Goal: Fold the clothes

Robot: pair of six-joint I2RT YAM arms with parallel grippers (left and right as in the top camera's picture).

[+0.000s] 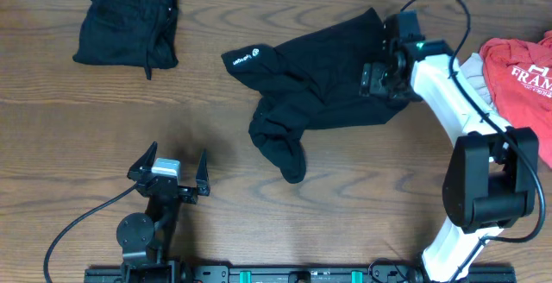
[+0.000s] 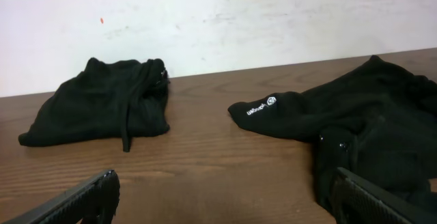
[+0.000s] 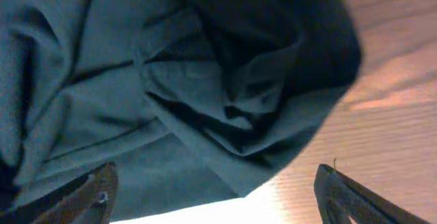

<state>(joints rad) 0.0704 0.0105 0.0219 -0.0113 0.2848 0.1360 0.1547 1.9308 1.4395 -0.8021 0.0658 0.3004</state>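
A crumpled black top (image 1: 319, 67) with a small white logo (image 1: 242, 58) is spread in the middle of the wooden table (image 1: 86, 119). The right gripper (image 1: 377, 78) is held over the top's right edge; its fingers are spread wide and nothing is gripped. The left gripper (image 1: 178, 152) is kept wide open and empty at the near left. A folded black garment (image 1: 128, 28) is laid at the far left. A red tee (image 1: 517, 76) is seen at the right edge.

Bare tabletop (image 1: 345, 223) lay open around my left claw (image 1: 172, 164), with a wide lane between the folded black bundle (image 1: 128, 20) and the spread black top (image 1: 302, 72). Crumpled folds of that top filled the space under my right claw (image 1: 375, 76); the red tee (image 1: 517, 76) lay close beside that arm.
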